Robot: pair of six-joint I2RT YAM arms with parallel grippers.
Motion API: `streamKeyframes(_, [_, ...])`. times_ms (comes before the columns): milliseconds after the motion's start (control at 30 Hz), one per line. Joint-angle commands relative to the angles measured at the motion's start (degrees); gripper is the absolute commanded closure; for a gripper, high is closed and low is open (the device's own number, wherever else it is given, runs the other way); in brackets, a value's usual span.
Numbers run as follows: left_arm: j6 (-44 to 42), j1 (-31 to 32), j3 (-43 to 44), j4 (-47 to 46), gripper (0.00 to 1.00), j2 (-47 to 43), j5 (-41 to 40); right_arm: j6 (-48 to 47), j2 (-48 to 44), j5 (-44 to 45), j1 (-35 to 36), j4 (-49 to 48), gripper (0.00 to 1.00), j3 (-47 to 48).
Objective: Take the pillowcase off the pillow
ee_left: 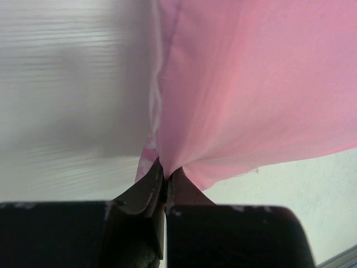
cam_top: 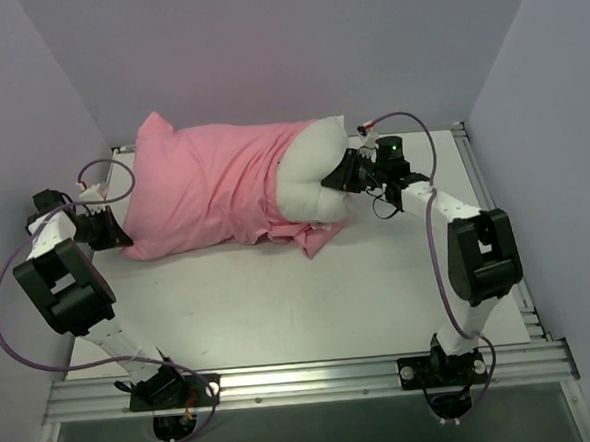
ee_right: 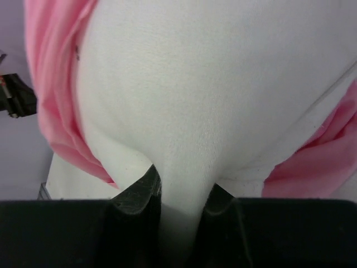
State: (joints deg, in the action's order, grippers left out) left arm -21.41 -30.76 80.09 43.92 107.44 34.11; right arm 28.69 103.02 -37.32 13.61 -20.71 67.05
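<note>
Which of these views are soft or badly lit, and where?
Top external: sharp and evenly lit, only soft shadows on the white table. Left wrist: the soft pink fabric pillowcase is close and slightly soft, the pale area left of it is streaky, and the jaws are nearly black. Right wrist: the plump off-white pillow fills the frame with fine texture visible; the jaws are dark and blurred.

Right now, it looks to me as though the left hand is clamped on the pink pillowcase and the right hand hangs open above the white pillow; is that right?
Not quite: the right hand is not open but shut on a fold of the pillow, as the right wrist view shows. The left hand is indeed clamped on the pillowcase.
</note>
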Motion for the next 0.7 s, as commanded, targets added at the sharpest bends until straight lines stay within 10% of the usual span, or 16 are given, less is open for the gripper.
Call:
streamKeyframes(0, [0.9, -2.7, 0.8, -5.2, 0.98, -2.4, -9.0, 1.5, -12.0, -1.4, -3.8, -0.8, 1.0, 2.1])
streamKeyframes(667, [-4.5, -4.5, 8.7, -12.7, 0.98, -4.4, -31.5, 5.7, -35.7, -13.3, -31.1, 14.7, 1.0, 12.3])
